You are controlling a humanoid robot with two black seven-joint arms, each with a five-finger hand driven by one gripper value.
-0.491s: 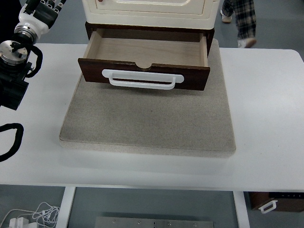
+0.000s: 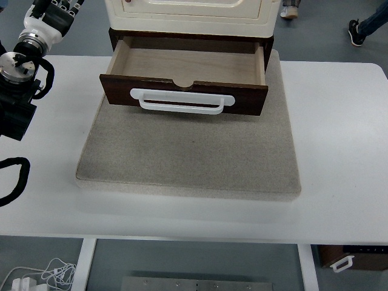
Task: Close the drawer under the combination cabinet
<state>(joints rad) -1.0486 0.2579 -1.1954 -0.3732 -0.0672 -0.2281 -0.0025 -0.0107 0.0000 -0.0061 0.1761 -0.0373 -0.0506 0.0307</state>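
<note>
so the left hand (image 2: 56, 13) is way up in the top-left corner of the head view, parked off the table's far-left end, and honestly only the knuckle end of it pokes into the shot, so I can't tell how open it is or whether it's gripping anything (nothing looks to be in it, but that's a guess). The black arm and its silver wrist joint run down the left edge below it. The right arm isn't in view at all, so the left one is the only candidate and by default the nearer one. From that hand the drawer (image 2: 185, 76) lies off to the right and a bit toward the robot: it's pulled well out from under the cream combination cabinet (image 2: 188, 13), empty wooden inside showing, dark brown front panel facing the near edge of the table. The white handle (image 2: 182, 100) runs along that front, and the front's long axis goes left to right across the picture, so the push to shut it has to go straight away from the robot, toward the cabinet base. Everything sits on a grey mat (image 2: 188, 157) on the white table (image 2: 339, 151). My read: nothing's started yet, the hand is well apart from the drawer front and needs to swing right and come round in front of that panel before any pushing, ideally near the middle so it doesn't skew
</note>
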